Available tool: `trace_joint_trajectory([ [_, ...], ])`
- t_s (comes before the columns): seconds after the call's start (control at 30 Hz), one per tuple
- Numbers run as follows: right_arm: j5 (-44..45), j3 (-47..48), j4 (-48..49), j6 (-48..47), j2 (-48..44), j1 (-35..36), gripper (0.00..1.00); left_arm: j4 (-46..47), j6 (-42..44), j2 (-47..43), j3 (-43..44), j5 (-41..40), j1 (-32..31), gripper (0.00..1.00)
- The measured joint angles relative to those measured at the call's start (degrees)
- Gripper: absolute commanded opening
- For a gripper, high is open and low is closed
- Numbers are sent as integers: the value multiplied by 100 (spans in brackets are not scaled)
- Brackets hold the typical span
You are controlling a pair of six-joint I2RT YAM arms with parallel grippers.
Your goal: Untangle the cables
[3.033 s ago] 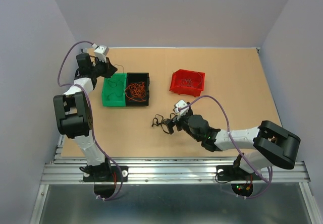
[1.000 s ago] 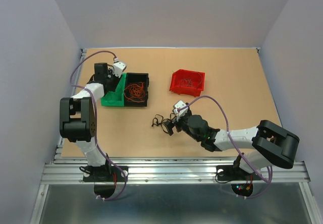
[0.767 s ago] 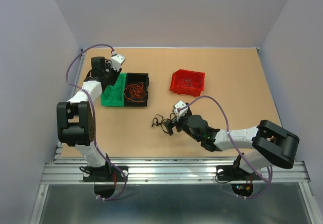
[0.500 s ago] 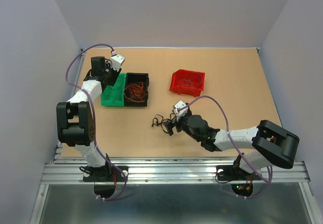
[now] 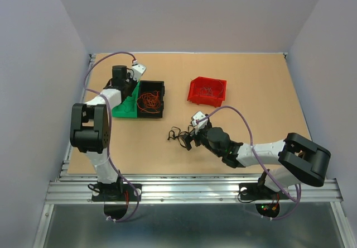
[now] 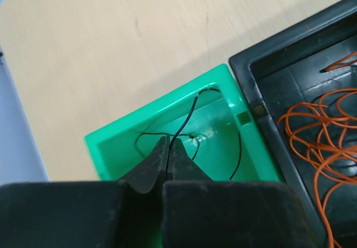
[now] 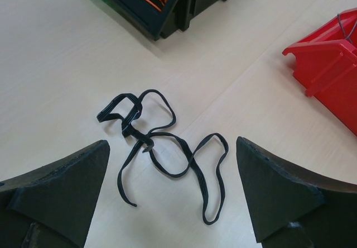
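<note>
The left gripper (image 6: pixel 167 144) hangs over the bright green plastic bin (image 6: pixel 156 107), its jaws pressed together. A thin black wire (image 6: pixel 192 111) lies curled inside that bin, and one strand runs right up to the fingertips; I cannot tell whether it is pinched there. Touching the green bin's side is a black plastic bin (image 6: pixel 279 47) holding a loose heap of thin orange cables (image 6: pixel 318 125).

The right gripper (image 7: pixel 172 142) hovers low over the light wooden table (image 7: pixel 56 63) with its jaws spread wide and nothing in them. On the table below that gap lies a flat black cable (image 7: pixel 144 141), looped and knotted near its middle. A red plastic bin (image 7: pixel 323 63) stands well apart, a thin grey wire (image 7: pixel 343 27) showing inside.
</note>
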Motion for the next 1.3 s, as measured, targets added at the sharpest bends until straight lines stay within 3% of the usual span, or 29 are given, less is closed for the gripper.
trace_joint_trajectory([
  [0.2, 0, 0, -22, 0, 0, 0, 100, 227, 98, 828, -111, -444, -192, 0],
  [0.33, 0, 0, -24, 2, 0, 0, 100, 321, 116, 925, -111, -608, -201, 0],
  [0.5, 0, 0, -24, 2, 2, 0, 100, 271, 105, 894, -111, -599, -201, 24],
  [0.9, -37, 66, -278, 20, 15, 0, 100, -55, 22, -223, 105, -505, -199, 56],
  [1.13, -66, 184, -479, 144, 31, 0, 100, -313, 9, -595, 122, -503, -199, 64],
  [1.3, -94, 345, -518, 195, 127, 0, 100, -533, 20, -881, 105, -437, -199, 63],
])
